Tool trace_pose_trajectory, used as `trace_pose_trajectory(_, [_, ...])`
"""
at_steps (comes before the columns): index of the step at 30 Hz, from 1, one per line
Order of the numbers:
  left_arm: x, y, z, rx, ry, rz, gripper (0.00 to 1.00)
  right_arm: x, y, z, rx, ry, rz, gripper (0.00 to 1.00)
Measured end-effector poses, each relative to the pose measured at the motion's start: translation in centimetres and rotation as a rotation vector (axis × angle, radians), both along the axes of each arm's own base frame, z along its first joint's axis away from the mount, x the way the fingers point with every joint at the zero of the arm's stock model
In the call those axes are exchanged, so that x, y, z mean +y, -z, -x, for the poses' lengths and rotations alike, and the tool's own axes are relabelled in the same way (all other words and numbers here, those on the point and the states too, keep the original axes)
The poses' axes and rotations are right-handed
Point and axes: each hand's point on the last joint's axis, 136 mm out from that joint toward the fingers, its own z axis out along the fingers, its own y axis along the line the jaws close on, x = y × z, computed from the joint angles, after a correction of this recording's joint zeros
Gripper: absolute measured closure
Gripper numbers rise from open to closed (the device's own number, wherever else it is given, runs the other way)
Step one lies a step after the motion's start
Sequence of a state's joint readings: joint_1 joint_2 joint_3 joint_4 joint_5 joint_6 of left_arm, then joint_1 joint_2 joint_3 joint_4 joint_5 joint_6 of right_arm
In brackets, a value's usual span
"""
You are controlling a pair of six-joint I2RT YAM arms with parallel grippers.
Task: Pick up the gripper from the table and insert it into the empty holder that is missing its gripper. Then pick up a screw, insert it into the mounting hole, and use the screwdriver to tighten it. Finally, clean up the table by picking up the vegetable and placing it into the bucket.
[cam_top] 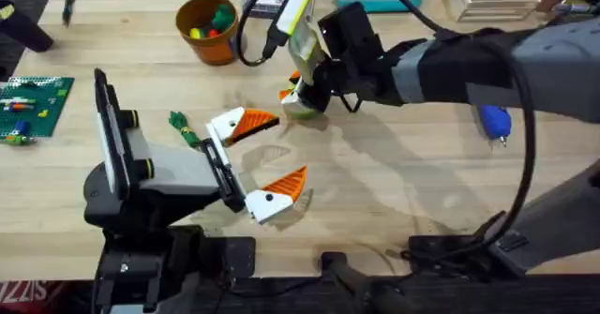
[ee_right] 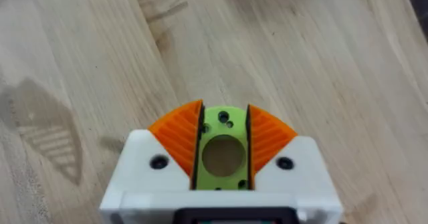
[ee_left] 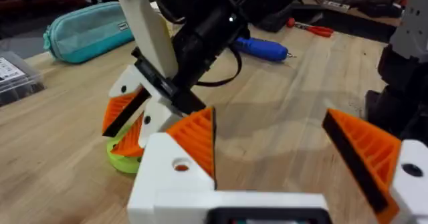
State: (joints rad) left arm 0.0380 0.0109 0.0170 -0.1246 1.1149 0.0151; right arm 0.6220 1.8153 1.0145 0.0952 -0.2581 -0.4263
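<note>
Lime-green ring (ee_right: 223, 147) with holes lies, not yet clamped, between the orange ribbed pads (ee_right: 179, 138) of the right end effector (cam_top: 300, 97), sitting upper-centre of the overhead frame, on the counter (cam_top: 394, 192). In the left wrist view the same ring (ee_left: 124, 162) looks like it touches the wood.

Left end effector (cam_top: 264, 155) is centre of the overhead frame, white blocks with orange tips spread wide apart, nothing between them. It sits just lower-left of the right end effector.

Vegetable (cam_top: 182, 127): small green piece lying on the counter, left of centre, just beside the left end effector's upper fingertip, apart from it.

Bucket (cam_top: 208, 28): orange, upper-left-centre of the overhead frame, upright, with yellow, green and red pieces inside. Well apart from the vegetable.

Screwdriver (cam_top: 494, 123): blue handle, right side of the overhead frame, lying flat past the right arm. It also shows in the left wrist view (ee_left: 262, 49), behind the right end effector.

Rest: a teal pouch (ee_left: 87, 30) at the upper left of the left wrist view, and a green board (cam_top: 33, 106) at the far left edge of the overhead frame.
</note>
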Motion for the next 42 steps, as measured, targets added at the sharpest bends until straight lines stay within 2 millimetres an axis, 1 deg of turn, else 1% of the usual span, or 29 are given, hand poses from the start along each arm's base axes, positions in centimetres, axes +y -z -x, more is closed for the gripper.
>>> trace_pose_trajectory(4, [0.0,0.0,0.0,0.0,0.0,0.0,0.016,0.0,0.8,0.0,0.014,0.0,0.01,0.652])
trace_pose_trajectory(7, [0.0,0.0,0.0,0.0,0.0,0.0,0.015,0.0,0.9,-0.1,0.011,0.002,0.008,0.657])
trace_pose_trajectory(11, [0.0,0.0,0.0,0.0,0.0,0.0,0.016,0.1,0.7,-0.2,0.005,0.003,0.002,0.721])
trace_pose_trajectory(13, [0.0,0.0,0.0,0.0,0.0,0.0,0.016,0.1,0.7,-0.3,0.001,0.004,-0.001,0.783])
trace_pose_trajectory(15, [0.0,0.0,0.0,0.0,0.0,0.0,0.016,0.1,0.6,-0.3,0.0,0.004,-0.002,0.878])
trace_pose_trajectory(16, [0.0,0.0,0.0,0.0,0.0,0.0,0.015,0.1,0.6,-0.3,0.0,0.003,-0.003,0.951])
trace_pose_trajectory(17, [0.0,0.0,0.0,0.0,0.0,0.0,0.015,0.2,0.6,-0.3,0.001,0.006,-0.005,0.984])
trace_pose_trajectory(18, [0.0,0.0,0.0,0.0,0.0,0.0,0.015,0.2,0.6,-0.4,-0.001,0.007,-0.006,0.994])
trace_pose_trajectory(23, [0.0,0.0,0.0,0.0,0.0,0.0,0.014,0.2,0.6,-0.4,0.0,0.006,-0.006,0.967])
trace_pose_trajectory(26, [0.0,0.0,0.0,0.0,0.0,0.0,0.015,0.2,0.6,-0.4,-0.001,0.007,-0.006,0.996])
trace_pose_trajectory(38, [0.0,0.0,0.0,0.0,0.0,0.0,0.015,0.2,0.5,-0.4,0.014,0.025,-0.018,0.996])
trace_pose_trajectory(40, [0.0,0.0,0.0,0.0,0.0,0.0,0.015,0.2,0.3,-0.4,0.013,0.027,-0.021,0.996])
trace_pose_trajectory(42, [0.0,0.0,0.0,0.0,0.0,0.0,0.015,0.2,-0.4,-0.5,0.0,0.028,-0.03,0.996])
